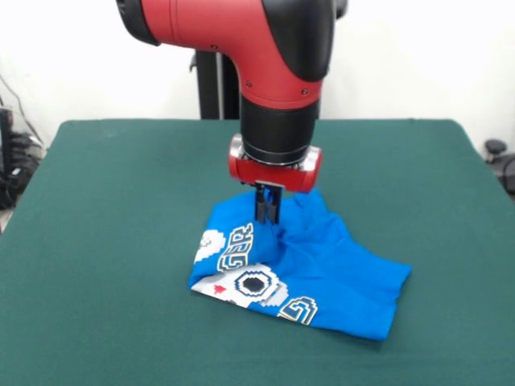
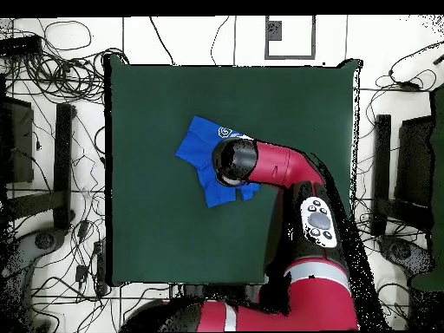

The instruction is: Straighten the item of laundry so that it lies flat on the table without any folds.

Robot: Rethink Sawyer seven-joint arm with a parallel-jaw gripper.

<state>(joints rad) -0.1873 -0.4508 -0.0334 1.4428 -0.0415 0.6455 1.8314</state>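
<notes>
The item of laundry (image 1: 322, 277), a bright blue T-shirt, lies crumpled and folded on the table (image 1: 113, 209), its white, black and yellow graphic showing along the near left edge. My gripper (image 1: 268, 219) comes straight down on the shirt's upper middle, its dark fingers close together and pinching a raised ridge of blue cloth. From overhead the shirt (image 2: 196, 149) peeks out to the left of the arm's end, which hides the gripper and the shirt's right part.
Dark green cloth covers the table (image 2: 156, 225) on all sides of the shirt. Cables and stands crowd the floor beyond the table's edges. The arm's red links reach over the table's lower right in the overhead view.
</notes>
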